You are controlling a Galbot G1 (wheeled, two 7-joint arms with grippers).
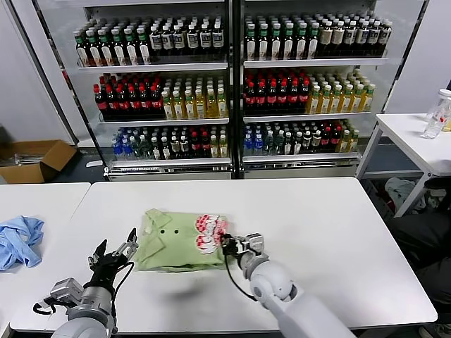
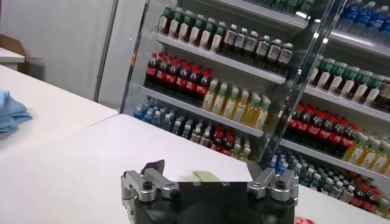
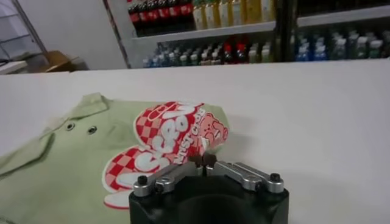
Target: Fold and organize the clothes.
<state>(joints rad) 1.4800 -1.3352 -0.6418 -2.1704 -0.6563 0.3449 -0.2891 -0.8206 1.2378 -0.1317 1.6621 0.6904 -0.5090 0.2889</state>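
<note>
Clothes here means one light green shirt (image 1: 177, 241), lying folded on the white tabletop (image 1: 317, 232) in front of the robot, its red-and-white print (image 1: 209, 232) at the shirt's right end. From the left: a light blue cloth (image 1: 17, 239) sits on a neighbouring table, well apart. The left pincer (image 1: 113, 255) hovers just beside the shirt's left edge, fingers spread apart. The right pincer (image 1: 227, 246) is at the shirt's right edge, fingertips (image 3: 203, 160) drawn together, just by the printed fabric.
</note>
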